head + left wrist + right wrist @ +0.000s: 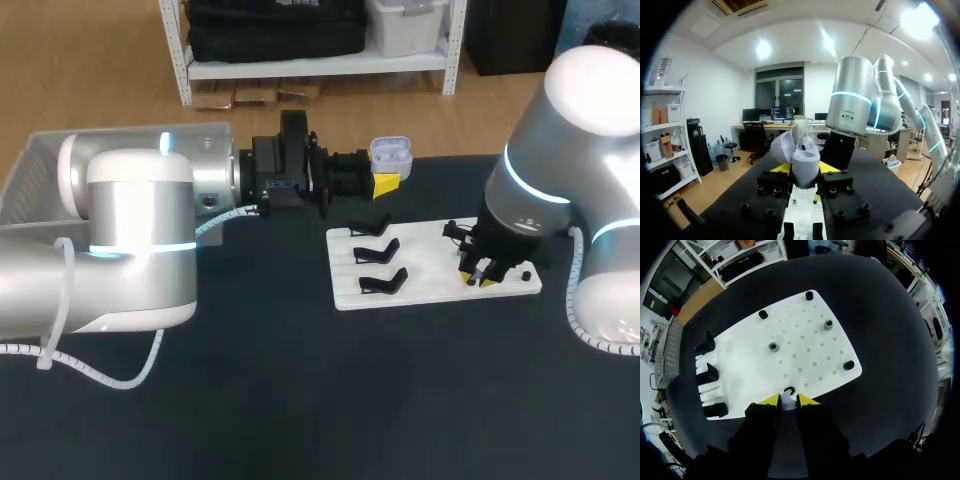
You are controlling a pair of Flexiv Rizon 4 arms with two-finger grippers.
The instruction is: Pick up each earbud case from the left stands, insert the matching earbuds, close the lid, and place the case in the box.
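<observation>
Right pincer [478,277] is down at the white board [430,262] on the desk, tips pinched on a small white earbud [788,402]. Black stands [383,282] line the board's other end. Further back, left pincer [804,170] grips the earbud case [805,159] above the desk, lid flipped open.

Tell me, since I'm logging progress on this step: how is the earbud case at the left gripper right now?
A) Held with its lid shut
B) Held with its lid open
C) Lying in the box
B: in the left wrist view the lavender earbud case sits clamped between the yellow tips of the left gripper, with its lid swung open.
</observation>
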